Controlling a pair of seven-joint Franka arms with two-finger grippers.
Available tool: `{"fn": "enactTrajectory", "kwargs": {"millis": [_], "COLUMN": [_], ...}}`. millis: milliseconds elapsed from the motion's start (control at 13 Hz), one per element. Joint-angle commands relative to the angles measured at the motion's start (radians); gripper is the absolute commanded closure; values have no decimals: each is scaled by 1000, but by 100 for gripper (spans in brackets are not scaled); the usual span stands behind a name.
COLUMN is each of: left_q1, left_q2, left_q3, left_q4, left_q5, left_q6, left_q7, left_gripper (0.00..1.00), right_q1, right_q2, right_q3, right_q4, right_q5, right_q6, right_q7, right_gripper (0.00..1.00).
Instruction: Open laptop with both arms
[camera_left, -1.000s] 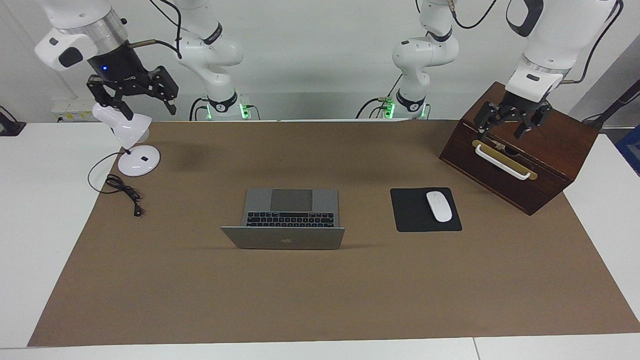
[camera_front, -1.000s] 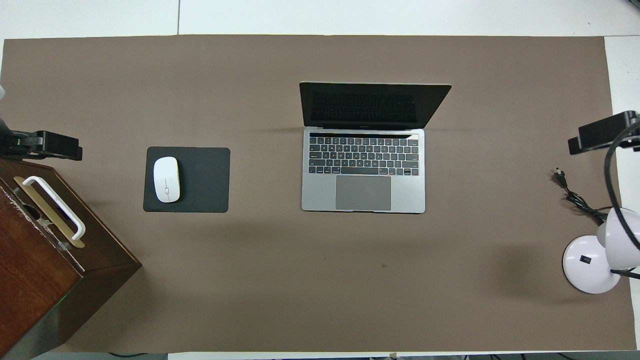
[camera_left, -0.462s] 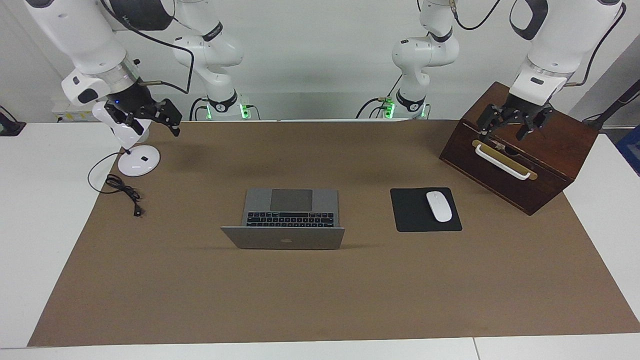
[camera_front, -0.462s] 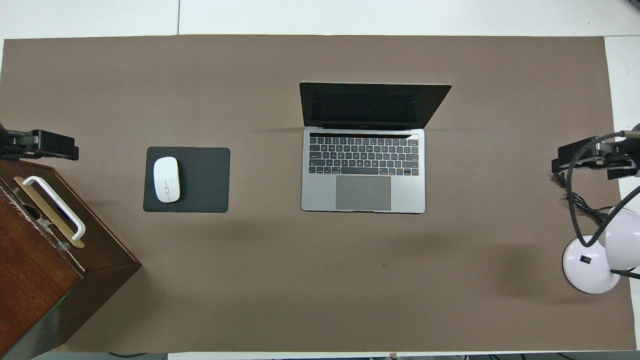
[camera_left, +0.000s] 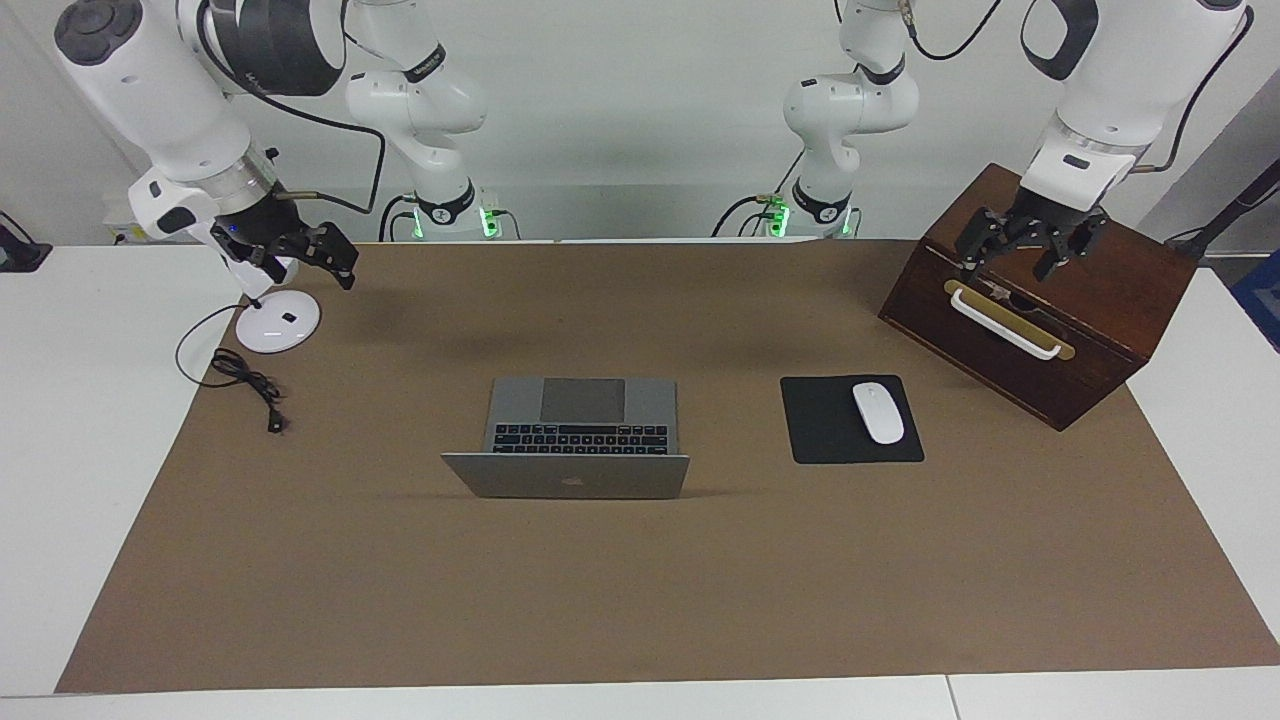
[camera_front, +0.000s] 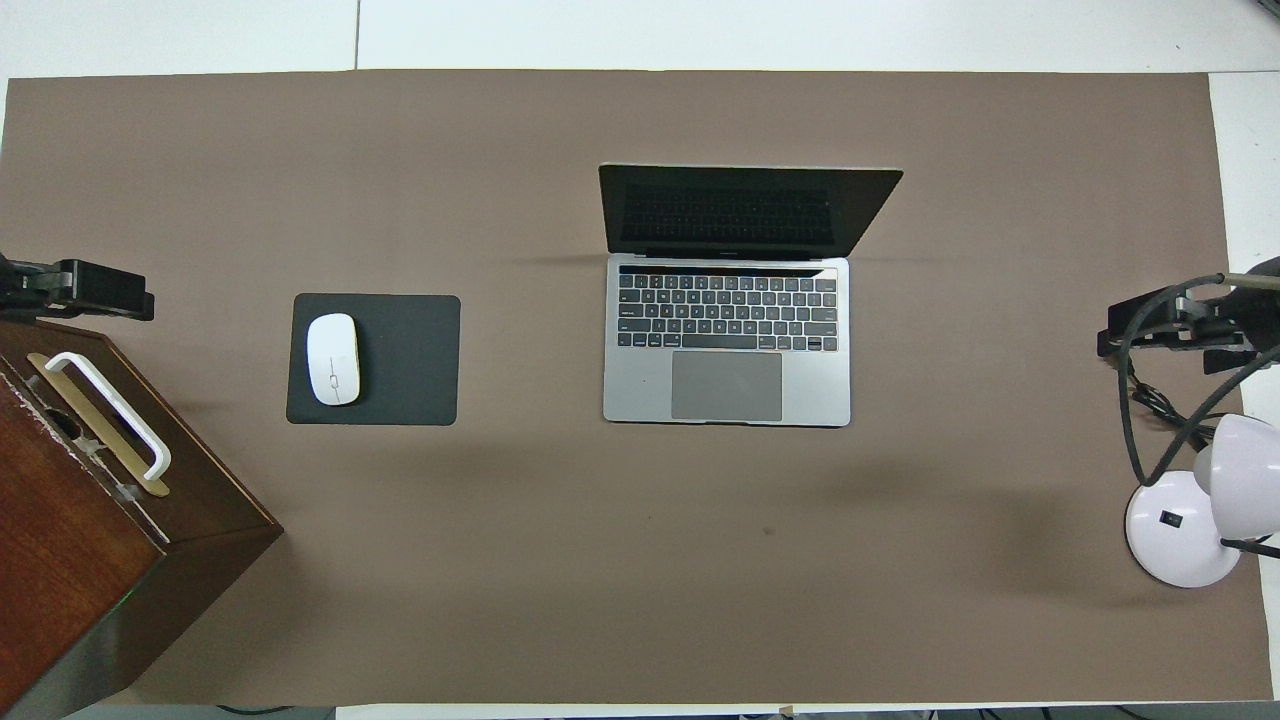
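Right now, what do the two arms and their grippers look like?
Both arms are glossy white jointed tubes with black bands and loose black cables; green lights glow at their bases. The right gripper and left gripper are black two-finger claws on silver-and-white wrists.

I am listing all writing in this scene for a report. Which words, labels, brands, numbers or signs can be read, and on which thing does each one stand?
No word or number can be read.
Apple logo, a sign without letters: on the lid of the laptop.
Key legends on the laptop's keyboard: too small to read.
Lettering on a band of the right arm: too blurred to read.
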Motion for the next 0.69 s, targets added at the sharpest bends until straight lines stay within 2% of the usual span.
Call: {"fn": "enactTrajectory", "kwargs": {"millis": [0, 615], "left_q1": [2, -6], "left_q2": [-16, -16], "left_q3": [12, 12], "left_q4": [-21, -23], "left_q5": [-7, -7], "left_q6": [-3, 13], "left_q7": [14, 14], "left_gripper": [0, 0], "right_q1": [-9, 11], "right_q2": [-33, -15], "right_q3": [13, 19], "right_q4": [-38, 4], "right_q5": [-23, -14], "right_q6": [42, 74], "right_q7": [19, 14], "right_gripper": [0, 0]}}
